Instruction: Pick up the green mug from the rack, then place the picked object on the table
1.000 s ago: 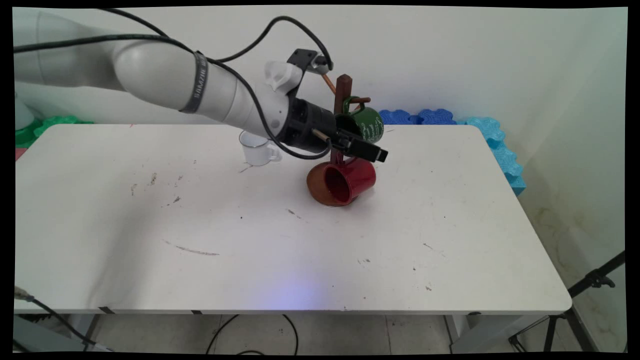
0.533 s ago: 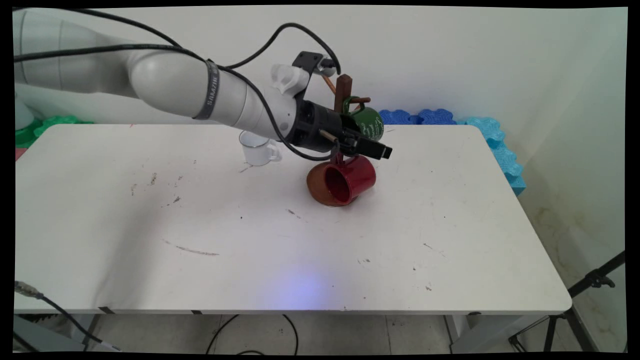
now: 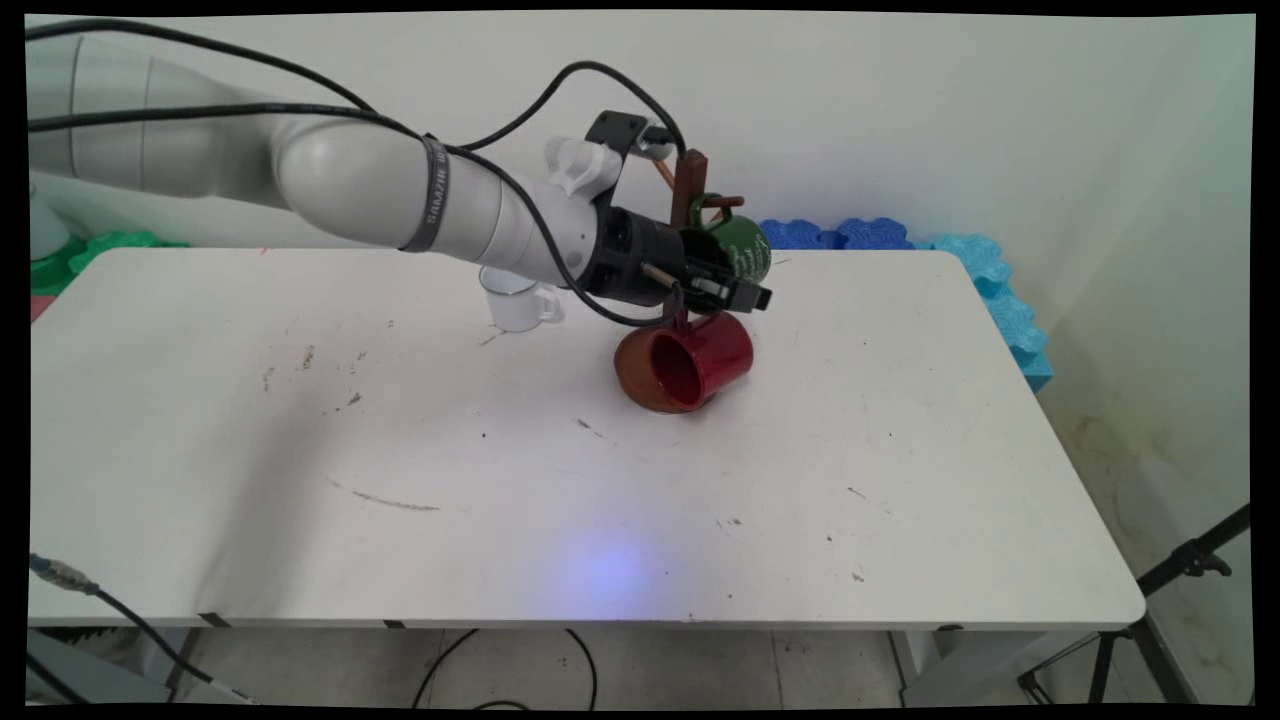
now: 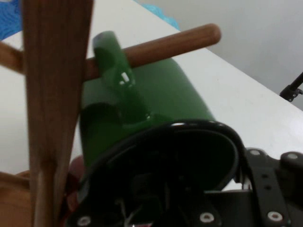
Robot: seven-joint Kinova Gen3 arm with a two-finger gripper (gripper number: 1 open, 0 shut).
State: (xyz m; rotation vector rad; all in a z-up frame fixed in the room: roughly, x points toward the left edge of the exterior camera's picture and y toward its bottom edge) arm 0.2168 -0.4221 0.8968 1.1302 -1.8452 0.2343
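A green mug hangs by its handle on a peg of the brown wooden mug tree at the back of the white table. My gripper is at the mug's lower rim and looks shut on its wall. In the hand view the green mug has its dark mouth turned toward the camera, and the tree's post stands at the left. A red mug hangs by its handle on a low peg in front of the tree's round base, just below my gripper.
A small white mug stands behind the arm, left of the tree. Blue foam tiles line the table's far right edge and green ones the far left. A black tripod stands off the right corner.
The arm's wrist has come down and shifted right toward the tree. The fingertips first went right, then drew back a little left. The green mug stays on its peg.
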